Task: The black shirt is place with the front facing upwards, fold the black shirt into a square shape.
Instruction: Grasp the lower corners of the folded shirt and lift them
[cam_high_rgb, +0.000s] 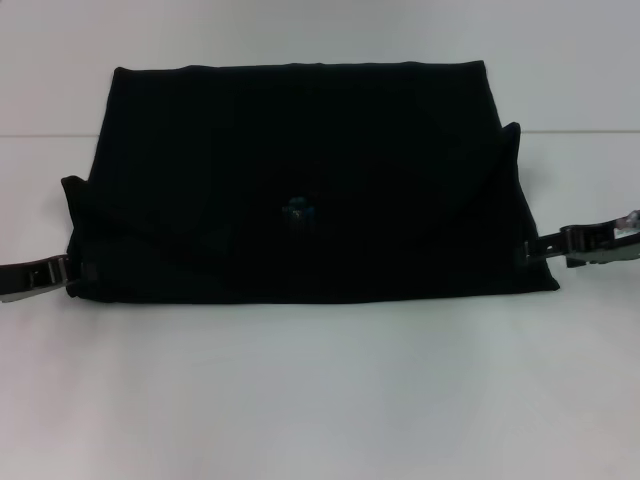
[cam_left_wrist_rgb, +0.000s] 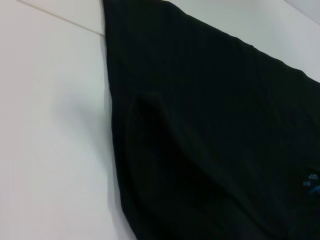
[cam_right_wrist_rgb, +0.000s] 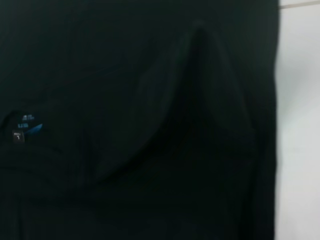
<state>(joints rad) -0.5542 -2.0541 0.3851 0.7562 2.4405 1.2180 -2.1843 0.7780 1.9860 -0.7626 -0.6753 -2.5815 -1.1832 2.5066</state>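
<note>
Between my left gripper (cam_high_rgb: 72, 272) and right gripper (cam_high_rgb: 535, 250) lies the big soft black cotton shirt (cam_high_rgb: 300, 190), light and floppy, so I should grab its side edges, though I cannot tell if my fingers are apart.

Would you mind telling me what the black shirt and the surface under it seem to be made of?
The black shirt looks like a soft matte knit, probably cotton: it folds into limp layers with rounded edges and no sheen. The table looks like a smooth, hard white board, perhaps laminate, with a faint seam line; the exact material is uncertain.
</note>
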